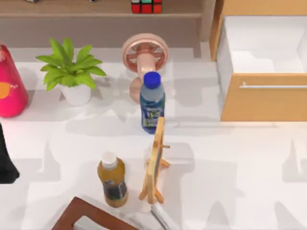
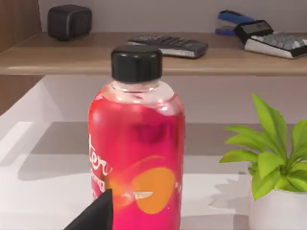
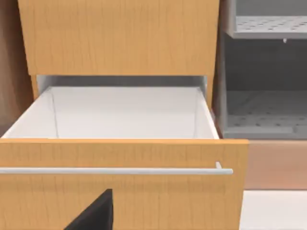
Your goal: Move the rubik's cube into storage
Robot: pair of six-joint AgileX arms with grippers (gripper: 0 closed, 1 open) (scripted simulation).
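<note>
The rubik's cube (image 1: 146, 5) sits on the long wooden shelf at the back, cut off by the top view's upper edge. The storage (image 1: 261, 103), a light-wood drawer box with a silver bar handle (image 3: 115, 170), stands pulled open at the back right, and what I see of its white interior (image 3: 124, 112) is empty. My left arm (image 1: 5, 163) is parked at the table's left edge, and a dark part of the left gripper (image 2: 96, 215) faces a pink bottle (image 2: 136, 158). A dark part of my right gripper (image 3: 93, 213) sits low before the drawer front.
In front of the cube, left of the drawer, stand a pink wheel-shaped object (image 1: 144, 55) and a blue-capped bottle (image 1: 152, 103). A potted plant (image 1: 72, 72) and the pink bottle (image 1: 9, 84) are at the left. A small wooden easel (image 1: 156, 160), an amber bottle (image 1: 112, 179) and a brown tray corner (image 1: 81, 215) sit in front.
</note>
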